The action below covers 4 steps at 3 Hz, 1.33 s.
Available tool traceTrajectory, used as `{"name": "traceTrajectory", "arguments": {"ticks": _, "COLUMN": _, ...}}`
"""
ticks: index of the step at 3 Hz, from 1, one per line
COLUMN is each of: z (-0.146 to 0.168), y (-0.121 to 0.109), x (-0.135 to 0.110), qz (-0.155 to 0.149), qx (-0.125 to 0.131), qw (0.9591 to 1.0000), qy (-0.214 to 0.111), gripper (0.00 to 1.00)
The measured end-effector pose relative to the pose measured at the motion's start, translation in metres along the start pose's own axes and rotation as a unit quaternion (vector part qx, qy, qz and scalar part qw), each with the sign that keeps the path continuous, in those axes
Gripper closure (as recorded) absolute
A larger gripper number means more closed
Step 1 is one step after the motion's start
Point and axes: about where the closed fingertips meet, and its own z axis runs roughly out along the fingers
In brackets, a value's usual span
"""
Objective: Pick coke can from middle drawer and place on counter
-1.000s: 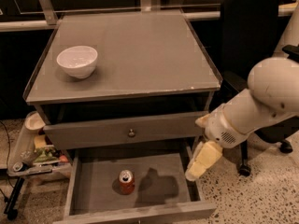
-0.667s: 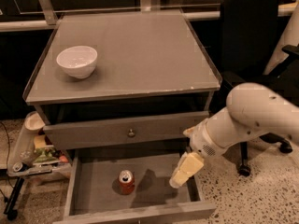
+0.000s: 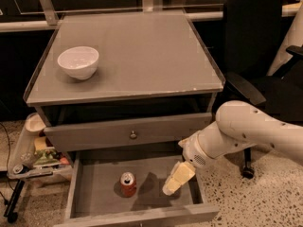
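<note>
The coke can (image 3: 127, 183) stands upright on the flat bottom of the open middle drawer (image 3: 99, 197), left of its middle. My gripper (image 3: 175, 179) hangs over the right part of the drawer, to the right of the can and apart from it, pointing down and left. It holds nothing that I can see. The grey counter (image 3: 142, 51) is above, with a white bowl (image 3: 78, 62) on its left side.
A closed drawer front with a round knob (image 3: 133, 135) is just above the open drawer. A black office chair (image 3: 260, 65) stands to the right. A low cart with clutter (image 3: 33, 150) is on the left. The floor is speckled.
My arm has swung left and lower, bringing the gripper from the drawer's right edge to over its inside, closer to the can. The can has not moved.
</note>
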Motion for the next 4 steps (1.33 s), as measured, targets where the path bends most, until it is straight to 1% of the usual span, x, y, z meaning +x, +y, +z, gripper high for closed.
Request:
{"name": "traceTrajectory", "arguments": {"ticks": 1, "z": 0.012, "y": 0.004, "x": 0.005, "qz": 0.008, "qx": -0.007, "qw": 0.9999, "qy": -0.010, "gripper": 0.00}}
{"name": "traceTrajectory", "arguments": {"ticks": 2, "z": 0.055, "y": 0.013, "x": 0.010, "qz": 0.020, "qx": -0.026, "qw": 0.9982, "qy": -0.050, "gripper": 0.00}}
{"name": "traceTrajectory", "arguments": {"ticks": 3, "z": 0.105, "y": 0.003, "x": 0.001, "qz": 0.031, "qx": -0.017, "qw": 0.9935, "qy": -0.108, "gripper": 0.00}}
{"name": "traceTrajectory", "arguments": {"ticks": 4, "z": 0.105, "y": 0.004, "x": 0.001, "qz": 0.031, "qx": -0.018, "qw": 0.9935, "qy": -0.108, "gripper": 0.00}}
